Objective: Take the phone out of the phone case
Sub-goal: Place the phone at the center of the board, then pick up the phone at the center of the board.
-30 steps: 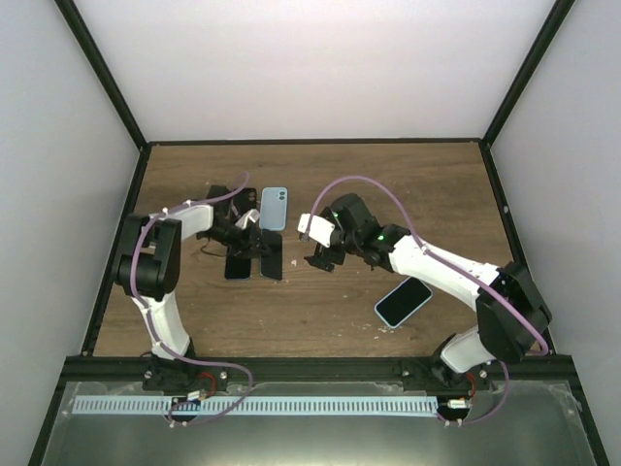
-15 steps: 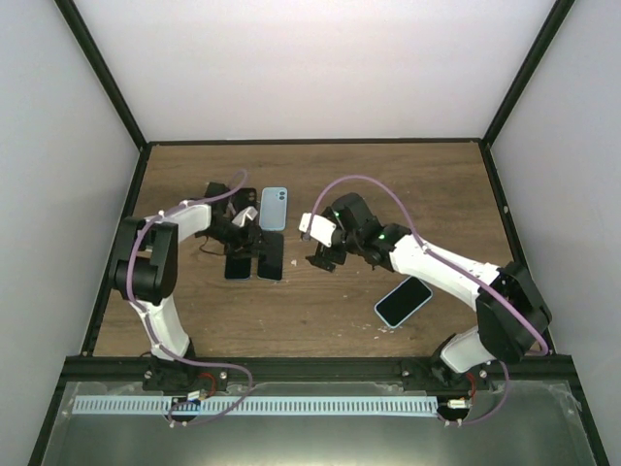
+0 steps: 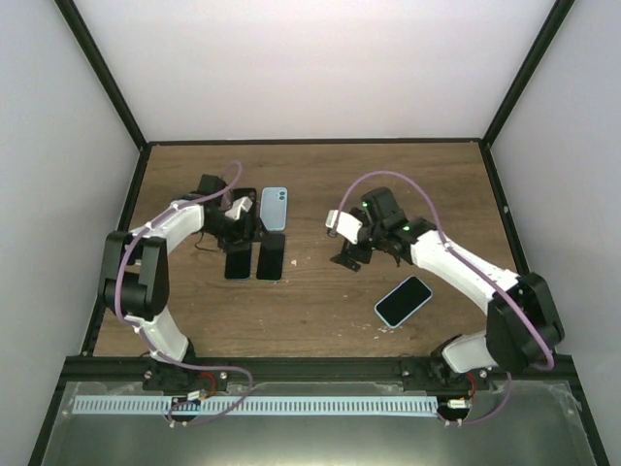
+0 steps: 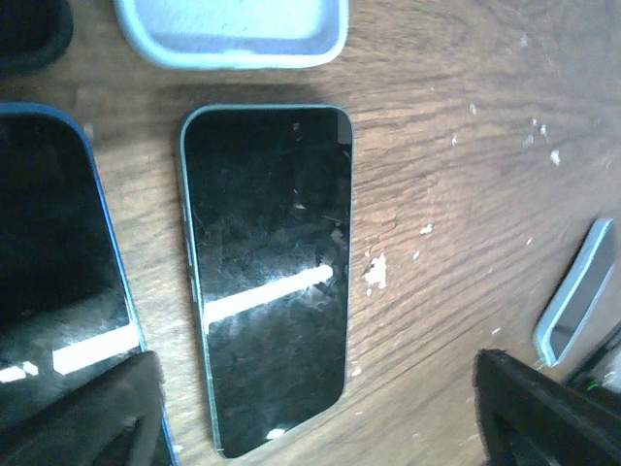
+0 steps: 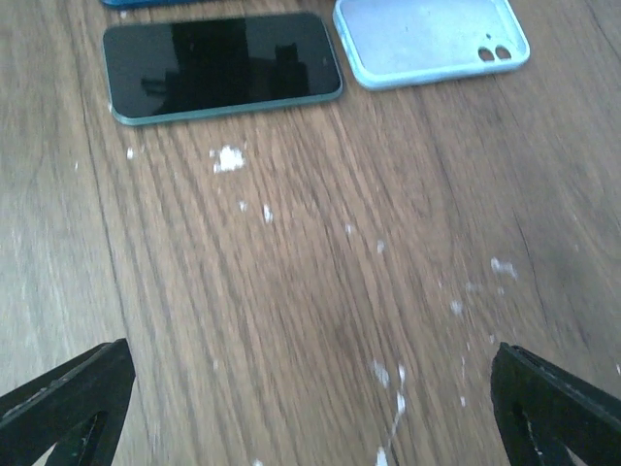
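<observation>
A bare phone [image 4: 267, 272] with a dark screen and greenish rim lies flat on the wood, also seen in the top view [image 3: 271, 260] and the right wrist view [image 5: 223, 66]. An empty light blue phone case [image 3: 275, 209] lies just beyond it, inside up [image 5: 432, 37]. My left gripper [image 3: 243, 233] hovers by the phone's far end, open, its fingers [image 4: 543, 417] wide apart and holding nothing. My right gripper [image 3: 351, 254] is open over bare wood to the right of the phone, with nothing between its fingertips [image 5: 558, 408].
A second dark-screened phone with a blue rim [image 3: 238, 262] lies beside the bare one on its left. Another phone in a light blue case [image 3: 403, 301] rests at the front right. White crumbs dot the wooden table [image 3: 320, 291]. Black frame posts border it.
My left gripper has opened and let go of the phone, which now lies flat, and drawn back slightly. My right gripper has moved right, away from the phone.
</observation>
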`<state>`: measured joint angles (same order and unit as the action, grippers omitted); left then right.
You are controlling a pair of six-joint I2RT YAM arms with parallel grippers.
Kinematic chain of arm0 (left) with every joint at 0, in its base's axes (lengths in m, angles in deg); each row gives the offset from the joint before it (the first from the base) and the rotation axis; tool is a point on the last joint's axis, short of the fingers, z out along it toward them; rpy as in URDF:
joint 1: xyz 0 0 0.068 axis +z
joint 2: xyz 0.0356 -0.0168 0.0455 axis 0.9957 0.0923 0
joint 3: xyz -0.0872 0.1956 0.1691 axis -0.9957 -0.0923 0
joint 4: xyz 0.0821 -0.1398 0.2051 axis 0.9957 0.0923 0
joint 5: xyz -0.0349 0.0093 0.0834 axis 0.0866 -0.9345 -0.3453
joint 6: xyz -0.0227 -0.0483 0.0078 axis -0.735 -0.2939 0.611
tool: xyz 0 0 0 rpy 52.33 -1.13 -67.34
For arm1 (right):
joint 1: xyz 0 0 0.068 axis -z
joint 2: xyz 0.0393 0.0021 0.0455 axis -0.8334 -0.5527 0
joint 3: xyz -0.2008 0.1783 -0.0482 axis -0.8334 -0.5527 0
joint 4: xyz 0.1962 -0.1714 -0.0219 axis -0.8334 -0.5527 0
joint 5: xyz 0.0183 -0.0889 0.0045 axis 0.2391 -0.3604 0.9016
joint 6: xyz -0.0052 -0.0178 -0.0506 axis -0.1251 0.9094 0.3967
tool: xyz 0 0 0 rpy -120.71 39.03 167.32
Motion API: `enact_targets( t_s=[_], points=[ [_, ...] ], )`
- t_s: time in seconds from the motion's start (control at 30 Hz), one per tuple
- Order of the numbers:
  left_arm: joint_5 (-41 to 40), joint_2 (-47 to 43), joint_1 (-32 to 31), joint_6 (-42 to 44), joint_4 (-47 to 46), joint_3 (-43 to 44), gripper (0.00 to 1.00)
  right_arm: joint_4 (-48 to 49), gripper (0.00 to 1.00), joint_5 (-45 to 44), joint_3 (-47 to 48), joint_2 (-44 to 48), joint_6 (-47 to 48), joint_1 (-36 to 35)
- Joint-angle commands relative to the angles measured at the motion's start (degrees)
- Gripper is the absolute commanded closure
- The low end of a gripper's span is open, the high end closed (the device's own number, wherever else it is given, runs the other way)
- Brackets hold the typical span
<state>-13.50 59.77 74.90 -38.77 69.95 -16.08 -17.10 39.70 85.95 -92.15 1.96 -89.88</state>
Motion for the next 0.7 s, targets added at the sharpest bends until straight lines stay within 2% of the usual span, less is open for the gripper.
enact_targets(
  t_s=[0.0,0.07,0.23,0.47,0.67],
  points=[
    [-3.14,-4.34,-0.28,4.50,-0.13,0.12,0.05,-9.29,0.00,6.27,-2.80,5.96,7.50,4.89],
    [-4.92,-6.02,-0.25,7.32,0.05,0.19,0.00,-12.63,0.00,6.72,-3.56,7.34,9.46,6.52],
    [-6.94,-9.76,-0.23,9.86,-0.42,-0.29,0.00,-19.44,0.00,5.32,-8.95,12.32,17.46,10.54],
    [-6.73,-10.47,-0.05,9.87,-1.16,-0.95,0.00,-28.81,0.00,0.87,-14.60,16.56,25.59,19.55],
    [-4.49,-9.92,-0.01,9.75,-1.42,-0.78,0.00,-28.91,0.00,-7.85,-21.24,23.49,34.27,24.02]
  ],
)
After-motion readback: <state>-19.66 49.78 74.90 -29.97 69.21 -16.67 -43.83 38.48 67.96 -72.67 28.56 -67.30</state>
